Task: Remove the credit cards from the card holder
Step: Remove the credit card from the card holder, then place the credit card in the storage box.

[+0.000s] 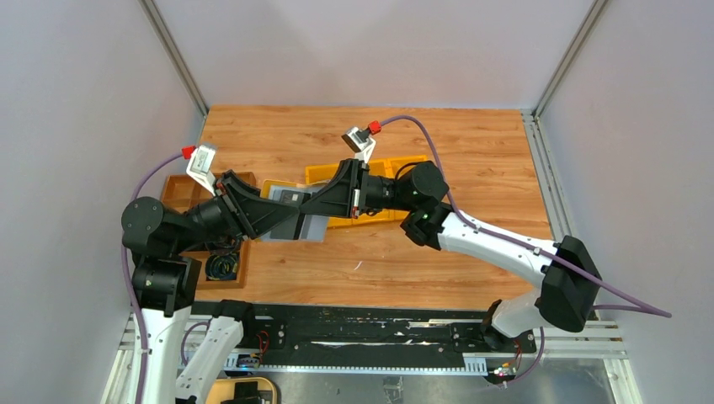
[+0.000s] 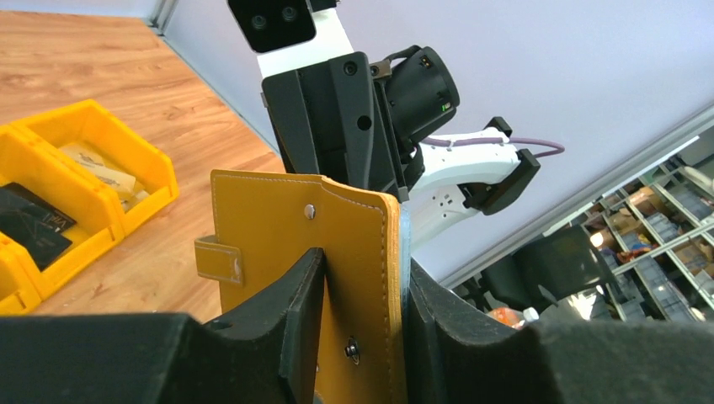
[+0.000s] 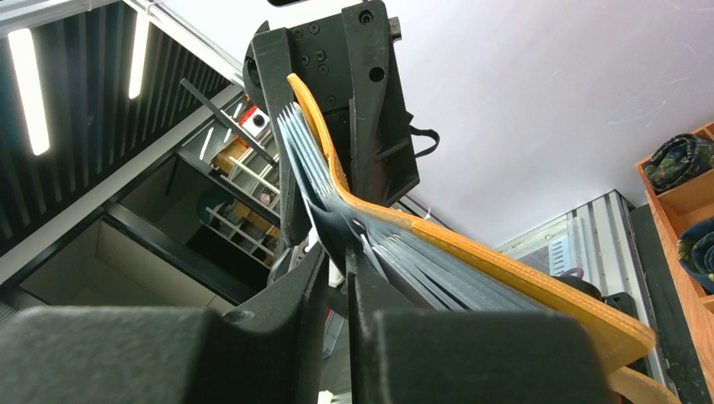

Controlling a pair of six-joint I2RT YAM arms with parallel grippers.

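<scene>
The mustard-yellow card holder (image 2: pixel 337 227) stands upright between both arms above the table's middle, its silver snap stud facing the left wrist camera. My left gripper (image 2: pixel 364 261) is shut on its lower edge, one finger on the yellow outside, the other on the grey lining. In the right wrist view the holder (image 3: pixel 505 257) lies open, its grey pockets fanned out. My right gripper (image 3: pixel 338 252) has its jaws nearly together on a thin dark card (image 3: pixel 341 225) that sticks out of the pockets. From above, the holder (image 1: pixel 305 225) shows grey between the left gripper (image 1: pixel 282 217) and right gripper (image 1: pixel 316 202).
Yellow plastic bins (image 1: pixel 396 168) sit behind the right gripper; in the left wrist view one bin (image 2: pixel 101 143) holds a dark card (image 2: pixel 34 223). A brown compartment tray (image 1: pixel 181 189) with rolled items stands at the left, under the left arm.
</scene>
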